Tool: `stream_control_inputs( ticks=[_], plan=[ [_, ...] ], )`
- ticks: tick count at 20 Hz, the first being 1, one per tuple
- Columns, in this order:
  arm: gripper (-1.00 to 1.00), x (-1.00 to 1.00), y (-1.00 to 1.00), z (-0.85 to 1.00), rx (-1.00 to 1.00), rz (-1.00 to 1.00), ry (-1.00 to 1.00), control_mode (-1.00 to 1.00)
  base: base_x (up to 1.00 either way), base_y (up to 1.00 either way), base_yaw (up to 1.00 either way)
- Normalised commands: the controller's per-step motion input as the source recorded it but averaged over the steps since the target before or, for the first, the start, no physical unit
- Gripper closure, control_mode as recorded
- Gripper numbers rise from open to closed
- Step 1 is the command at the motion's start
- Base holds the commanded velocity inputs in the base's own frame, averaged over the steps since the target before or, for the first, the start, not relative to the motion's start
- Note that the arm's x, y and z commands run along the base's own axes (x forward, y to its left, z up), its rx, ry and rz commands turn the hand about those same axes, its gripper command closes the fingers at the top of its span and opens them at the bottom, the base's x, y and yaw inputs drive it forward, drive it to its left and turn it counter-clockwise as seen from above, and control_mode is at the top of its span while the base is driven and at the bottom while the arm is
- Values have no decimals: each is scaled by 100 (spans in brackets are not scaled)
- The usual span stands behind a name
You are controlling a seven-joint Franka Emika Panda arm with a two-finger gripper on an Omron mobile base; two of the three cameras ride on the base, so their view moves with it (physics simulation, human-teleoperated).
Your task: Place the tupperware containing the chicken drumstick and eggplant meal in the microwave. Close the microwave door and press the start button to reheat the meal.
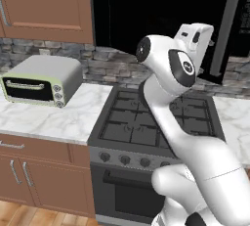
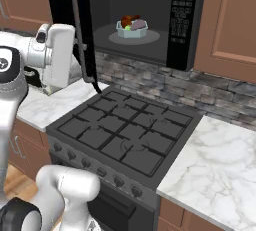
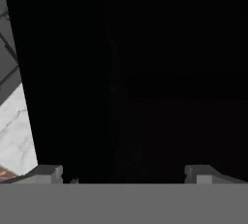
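The pincer (image 3: 123, 177) sat spread wide and empty, hard up against the black glossy microwave door (image 2: 82, 30), which stood swung open. The push could have skidded off that slick panel, or so it seemed in the dark hand view, leaving the door ajar. Beyond the door, inside the microwave (image 2: 150, 20), the pale tupperware (image 2: 132, 29) rested on the turntable, drumstick and eggplant heaped inside.

I see a black gas stove (image 2: 125, 135) set between white marble counters (image 2: 215, 175), grey stone backsplash (image 1: 110, 66) behind, brown wood cabinets (image 1: 46, 5) above, and a pale-green toaster oven (image 1: 41, 80) at the left counter's back edge.
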Motion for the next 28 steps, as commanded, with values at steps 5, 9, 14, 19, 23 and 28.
stream_control_inputs(
  ticks=[5,9,14,19,23,28],
  plan=[
    [-100,81,-14,0,3,23,4,-100,0,0,0],
    [-100,78,0,0,0,34,-4,-100,0,0,0],
    [-100,72,-2,0,0,34,-16,-100,0,0,0],
    [-100,84,-4,0,0,25,-15,-100,0,0,0],
    [-100,100,-1,0,0,14,-2,-100,0,0,0],
    [-100,90,0,20,0,3,10,-100,0,0,0]
  ],
)
